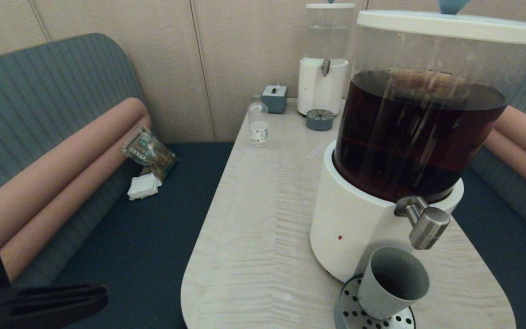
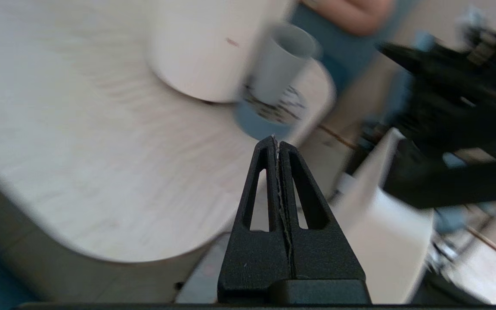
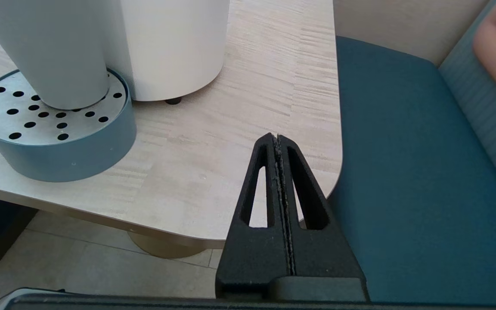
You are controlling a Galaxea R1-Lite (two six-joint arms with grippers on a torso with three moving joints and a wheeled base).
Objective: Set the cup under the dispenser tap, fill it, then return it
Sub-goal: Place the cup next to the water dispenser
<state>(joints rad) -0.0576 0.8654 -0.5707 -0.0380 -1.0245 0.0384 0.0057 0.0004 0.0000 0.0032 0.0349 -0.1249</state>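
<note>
I see the cup (image 1: 393,281) standing on the perforated drip tray (image 1: 352,315) under the dispenser tap (image 1: 425,224). My left gripper (image 1: 101,294) sits low beside the table (image 1: 263,219), pressed closed and empty; my right gripper (image 3: 277,137) likewise, off the table's corner. A small bottle (image 1: 258,124) stands far back.

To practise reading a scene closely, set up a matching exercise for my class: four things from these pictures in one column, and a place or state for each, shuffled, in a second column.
Things
1. cup
2. small clear bottle
3. large dispenser
4. left gripper

Places or states
A. holds dark brown liquid in its clear tank
B. fingers shut, holding nothing, off the table's near edge
C. stands on the perforated drip tray, below the steel tap
D. stands at the table's far end, near the small grey box

Pairs: 1-C, 2-D, 3-A, 4-B
</note>
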